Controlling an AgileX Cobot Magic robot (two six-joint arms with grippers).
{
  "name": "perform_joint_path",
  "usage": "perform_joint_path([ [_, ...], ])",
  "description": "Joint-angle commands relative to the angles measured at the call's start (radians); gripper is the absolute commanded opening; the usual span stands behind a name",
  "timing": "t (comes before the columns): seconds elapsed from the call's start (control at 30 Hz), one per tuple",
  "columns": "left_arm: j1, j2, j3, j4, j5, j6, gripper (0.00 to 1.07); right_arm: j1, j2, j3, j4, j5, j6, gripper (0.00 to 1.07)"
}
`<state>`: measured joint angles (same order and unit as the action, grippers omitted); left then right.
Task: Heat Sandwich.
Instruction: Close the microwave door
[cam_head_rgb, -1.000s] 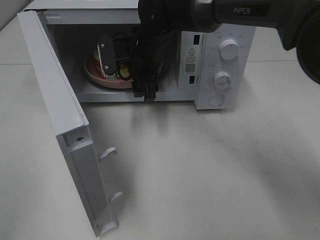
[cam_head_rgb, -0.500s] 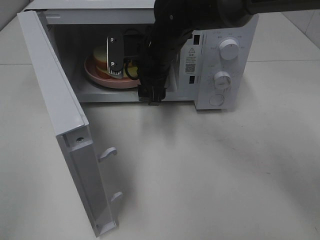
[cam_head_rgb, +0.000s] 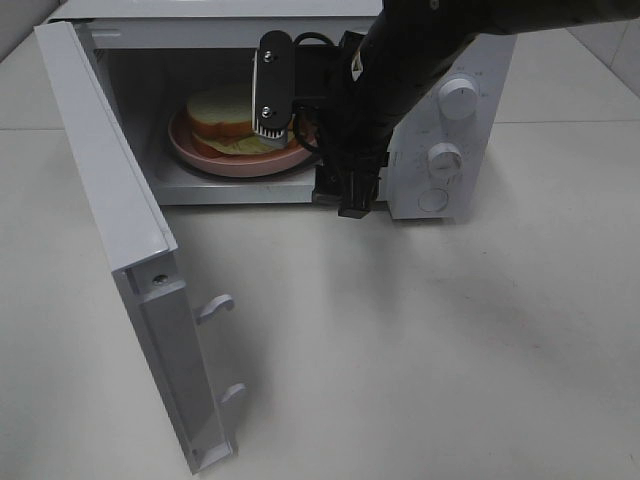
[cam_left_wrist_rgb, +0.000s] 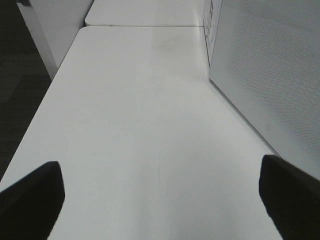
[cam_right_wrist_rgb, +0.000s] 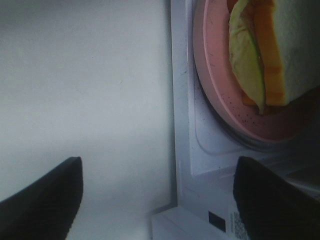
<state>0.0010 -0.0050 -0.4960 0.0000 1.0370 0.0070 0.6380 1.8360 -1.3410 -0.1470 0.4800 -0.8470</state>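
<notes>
Looking down from the high camera, a white microwave (cam_head_rgb: 180, 33) stands on a pale table (cam_head_rgb: 420, 360) with its door (cam_head_rgb: 100, 180) swung wide open to the left. Inside the cavity the sandwich (cam_head_rgb: 225, 105) lies on a round pink plate (cam_head_rgb: 230, 165), pale bread on top and a red-orange layer showing at its edge. The right arm (cam_head_rgb: 420, 40) comes in from the upper right, across the control panel with its two knobs (cam_head_rgb: 458, 97). The right gripper (cam_head_rgb: 310, 168) hangs at the mouth of the cavity, its claw spread apart and holding nothing. One silver finger (cam_head_rgb: 271, 85) is in front of the sandwich, the other dark one low by the front sill.

From the left wrist, the left gripper (cam_left_wrist_rgb: 160, 200) shows only as two dark fingertips (cam_left_wrist_rgb: 32, 197) set far apart over bare table, gripping nothing. A white panel with a fine dotted mesh (cam_left_wrist_rgb: 270, 75) stands beside it.

From the right wrist, both dark fingertips (cam_right_wrist_rgb: 45, 192) are spread wide with nothing between them. Past them the microwave's front sill runs between table and cavity. The sandwich rests on the pink plate beyond it, with white bread, an orange layer and a pale green slice lying outermost, towards the sill.
</notes>
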Motion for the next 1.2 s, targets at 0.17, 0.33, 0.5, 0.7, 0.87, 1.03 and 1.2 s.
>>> perform_joint_path([
  [0.17, 0.003, -0.025, 0.003, 0.000, -0.006, -0.001, 1.05, 0.000, -0.149, 0.131, -0.005, 0.025, 0.150, 0.77],
  [0.33, 0.003, -0.025, 0.003, 0.000, -0.006, -0.001, 1.05, 0.000, -0.232, 0.211, -0.005, 0.061, 0.273, 0.76],
  [0.5, 0.003, -0.025, 0.003, 0.000, -0.006, -0.001, 1.05, 0.000, -0.313, 0.282, -0.005, 0.115, 0.414, 0.76],
  [0.7, 0.003, -0.025, 0.003, 0.000, -0.006, -0.001, 1.05, 0.000, -0.424, 0.363, -0.005, 0.195, 0.605, 0.76],
  [0.87, 0.003, -0.025, 0.003, 0.000, -0.006, -0.001, 1.05, 0.000, -0.525, 0.416, -0.005, 0.272, 0.732, 0.76],
  [1.03, 0.003, -0.025, 0.003, 0.000, -0.006, -0.001, 1.05, 0.000, -0.618, 0.436, -0.001, 0.368, 0.803, 0.76],
  [1.2, 0.003, -0.025, 0.003, 0.000, -0.006, -0.001, 1.05, 0.000, -0.705, 0.436, 0.000, 0.469, 0.834, 0.76],
])
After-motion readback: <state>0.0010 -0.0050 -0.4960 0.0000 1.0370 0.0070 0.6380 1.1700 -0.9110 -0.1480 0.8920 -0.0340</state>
